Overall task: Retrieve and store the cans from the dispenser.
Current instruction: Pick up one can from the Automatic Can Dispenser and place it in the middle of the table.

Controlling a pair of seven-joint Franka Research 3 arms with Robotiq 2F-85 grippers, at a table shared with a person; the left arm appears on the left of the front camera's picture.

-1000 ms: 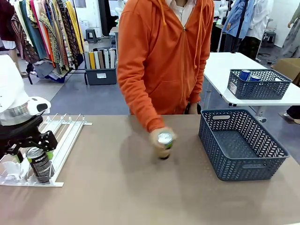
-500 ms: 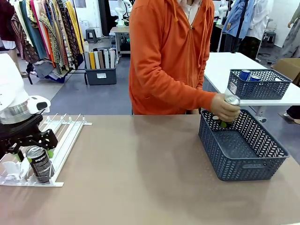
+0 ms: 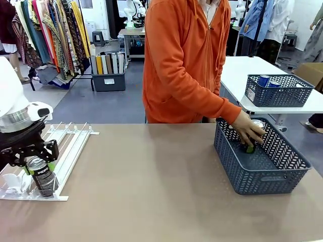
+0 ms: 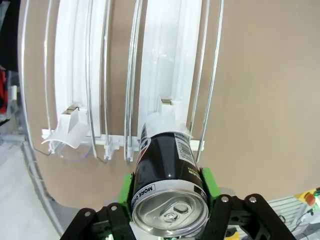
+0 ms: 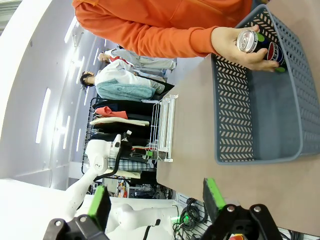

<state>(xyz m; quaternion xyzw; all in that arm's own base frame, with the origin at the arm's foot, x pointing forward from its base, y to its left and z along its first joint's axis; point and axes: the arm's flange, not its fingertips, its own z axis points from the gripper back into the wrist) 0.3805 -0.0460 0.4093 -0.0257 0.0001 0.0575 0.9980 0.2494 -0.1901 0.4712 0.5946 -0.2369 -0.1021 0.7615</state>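
A black can [image 3: 43,177] stands upright at the stop end of the dispenser [image 3: 70,143]. The left claw [image 3: 39,169] is clenched on it, with green pads against both sides. The can is gripped, not lifted. Next it likely needs to open at the dispenser, leaving the can there. At the basket a person's hand [image 3: 247,132] lowers a second can [image 3: 258,124]. The right claw [image 5: 156,197] hangs released and empty.
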